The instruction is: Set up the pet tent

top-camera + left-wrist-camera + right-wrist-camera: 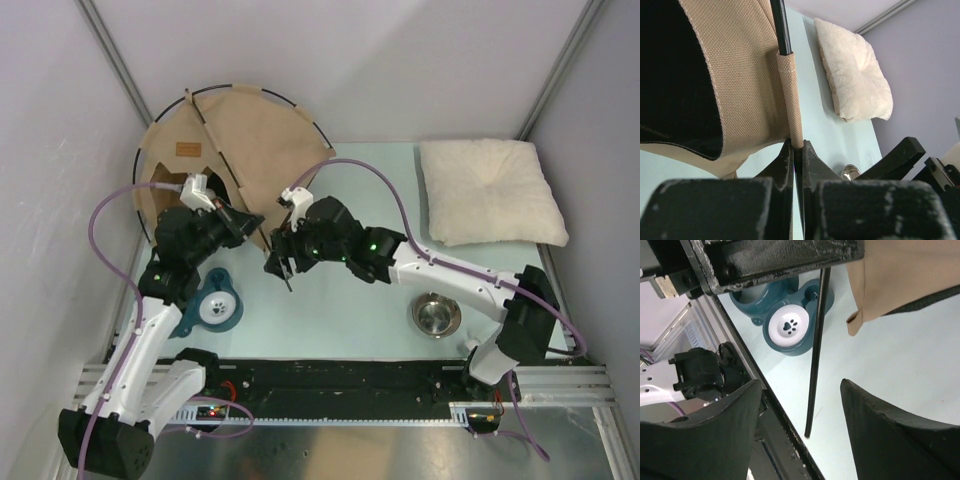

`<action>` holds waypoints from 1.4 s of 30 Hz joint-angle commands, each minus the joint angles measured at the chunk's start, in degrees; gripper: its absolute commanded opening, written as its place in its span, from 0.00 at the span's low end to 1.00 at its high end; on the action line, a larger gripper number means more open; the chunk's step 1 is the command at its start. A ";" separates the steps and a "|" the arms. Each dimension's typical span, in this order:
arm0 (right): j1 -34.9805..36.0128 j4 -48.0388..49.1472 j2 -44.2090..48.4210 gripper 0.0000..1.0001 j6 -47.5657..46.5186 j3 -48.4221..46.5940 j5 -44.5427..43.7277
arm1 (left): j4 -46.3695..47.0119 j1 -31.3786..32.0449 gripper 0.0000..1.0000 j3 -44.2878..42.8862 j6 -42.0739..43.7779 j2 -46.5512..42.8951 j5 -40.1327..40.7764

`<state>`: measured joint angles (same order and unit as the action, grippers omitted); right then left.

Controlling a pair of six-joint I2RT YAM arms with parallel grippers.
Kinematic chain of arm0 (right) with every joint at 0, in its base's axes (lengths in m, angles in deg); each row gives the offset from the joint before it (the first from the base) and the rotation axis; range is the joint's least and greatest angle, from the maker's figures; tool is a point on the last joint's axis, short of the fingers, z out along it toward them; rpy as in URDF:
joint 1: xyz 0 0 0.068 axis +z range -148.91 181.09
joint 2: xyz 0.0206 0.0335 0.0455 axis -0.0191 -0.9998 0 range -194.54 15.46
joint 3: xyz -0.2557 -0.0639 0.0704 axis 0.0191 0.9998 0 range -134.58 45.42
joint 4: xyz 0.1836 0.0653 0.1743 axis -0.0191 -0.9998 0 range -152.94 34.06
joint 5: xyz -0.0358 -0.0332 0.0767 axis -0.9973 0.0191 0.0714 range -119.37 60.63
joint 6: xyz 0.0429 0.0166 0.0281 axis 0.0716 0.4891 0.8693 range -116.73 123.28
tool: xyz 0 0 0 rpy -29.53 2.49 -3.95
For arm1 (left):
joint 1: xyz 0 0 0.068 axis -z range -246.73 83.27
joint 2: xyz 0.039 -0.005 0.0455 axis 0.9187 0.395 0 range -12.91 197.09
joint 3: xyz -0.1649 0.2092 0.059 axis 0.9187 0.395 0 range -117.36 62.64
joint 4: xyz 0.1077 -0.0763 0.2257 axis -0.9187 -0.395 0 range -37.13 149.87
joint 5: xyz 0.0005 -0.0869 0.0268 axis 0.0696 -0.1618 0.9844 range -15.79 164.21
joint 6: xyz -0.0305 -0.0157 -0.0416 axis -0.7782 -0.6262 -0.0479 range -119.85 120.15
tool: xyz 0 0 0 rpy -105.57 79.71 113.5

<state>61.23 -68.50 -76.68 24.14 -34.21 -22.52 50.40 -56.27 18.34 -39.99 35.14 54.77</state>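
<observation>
The pet tent (240,150) lies at the back left against the wall, tan fabric with black edging and a brown label patch (187,149). A thin black pole (277,262) sticks out of its near edge toward the front. My left gripper (252,222) is shut on this pole (781,27) just below the tan fabric sleeve (790,95). My right gripper (281,264) is open, its fingers on either side of the pole's free end (812,385) without touching it. In the right wrist view the tent fabric (905,275) hangs at the upper right.
A cream pillow (490,190) lies at the back right. A steel bowl (436,316) sits near the right arm's base. A teal pet bowl with a paw print (215,305) sits by the left arm. Walls close in on the left, back and right.
</observation>
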 commanded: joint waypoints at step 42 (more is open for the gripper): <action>0.58 -0.98 -3.27 0.25 2.11 -1.64 0.98 | 0.60 -0.32 0.00 -2.45 2.95 0.04 -1.08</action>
<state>62.00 -72.26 -81.64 25.65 -35.04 -21.40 48.98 -56.27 17.38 -38.77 35.73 54.51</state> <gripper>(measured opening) 0.348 0.045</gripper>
